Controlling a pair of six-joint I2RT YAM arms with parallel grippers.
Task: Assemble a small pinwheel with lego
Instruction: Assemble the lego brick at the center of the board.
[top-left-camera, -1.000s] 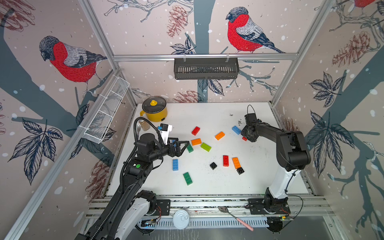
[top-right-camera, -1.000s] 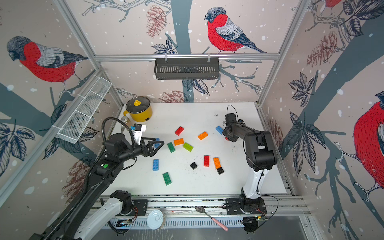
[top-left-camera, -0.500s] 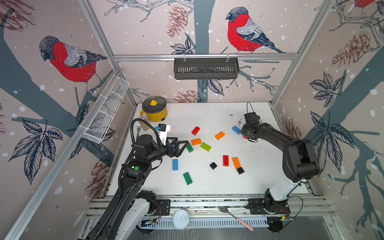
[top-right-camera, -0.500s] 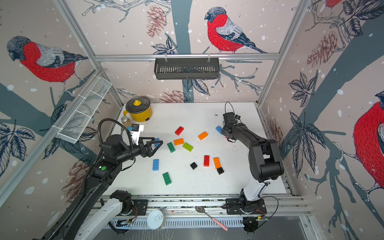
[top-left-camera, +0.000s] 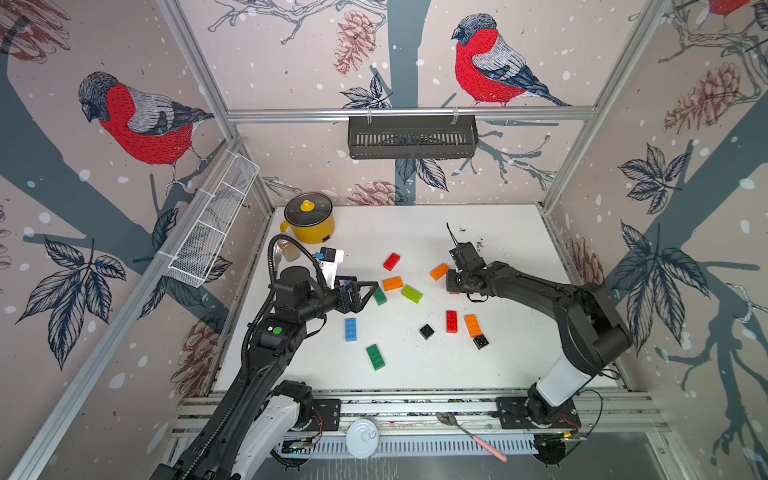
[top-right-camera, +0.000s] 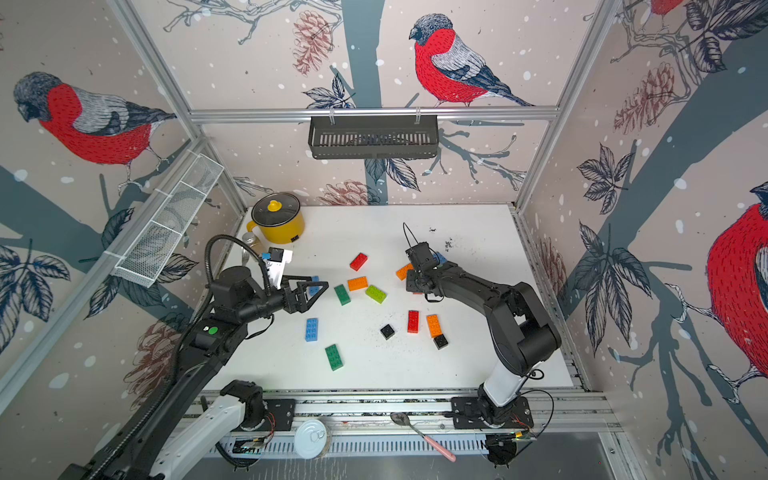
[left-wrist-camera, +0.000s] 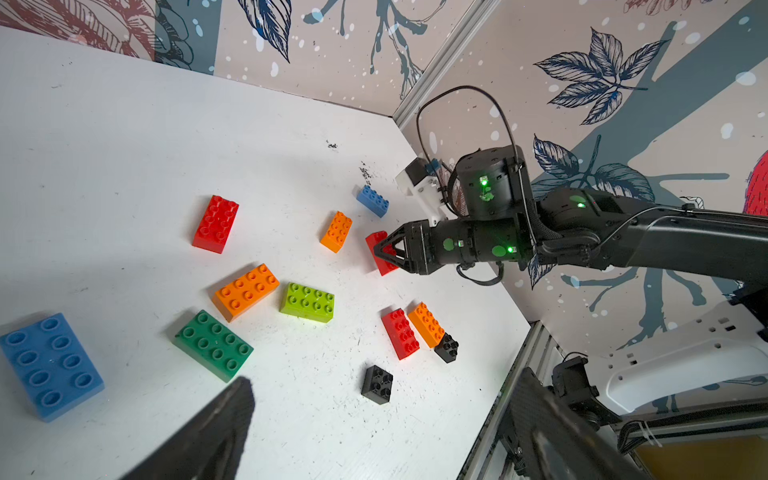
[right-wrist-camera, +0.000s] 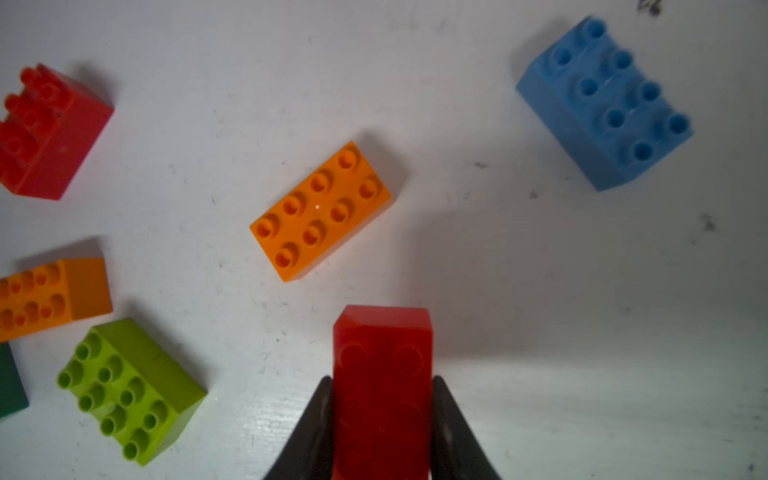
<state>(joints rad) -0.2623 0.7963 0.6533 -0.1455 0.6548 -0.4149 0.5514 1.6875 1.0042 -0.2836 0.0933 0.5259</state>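
My right gripper (right-wrist-camera: 382, 386) is shut on a red lego brick (right-wrist-camera: 382, 345), which its fingers (right-wrist-camera: 322, 419) clamp by the long sides. In the left wrist view that red brick (left-wrist-camera: 384, 266) sits tilted in the right gripper (left-wrist-camera: 376, 251), low over the white table (top-left-camera: 498, 365). An orange brick (right-wrist-camera: 320, 210) lies just ahead of it and a blue one (right-wrist-camera: 602, 108) off to the side. My left gripper (top-left-camera: 369, 297) hangs open and empty beside a dark green brick (top-left-camera: 379, 296). Loose around the table's middle lie an orange (top-left-camera: 392, 283), a lime (top-left-camera: 411, 294), a red (top-left-camera: 391, 261) and a blue brick (top-left-camera: 350, 329).
Nearer the front lie a second dark green brick (top-left-camera: 375, 356), a red (top-left-camera: 451, 321) and orange brick (top-left-camera: 473, 325) side by side, and two small black squares (top-left-camera: 426, 331) (top-left-camera: 480, 341). A yellow pot (top-left-camera: 309, 218) stands at the back left corner.
My right gripper has shut on the red brick and carried it left, from near the right wall toward the table's middle. The left gripper stays open, about where it was.
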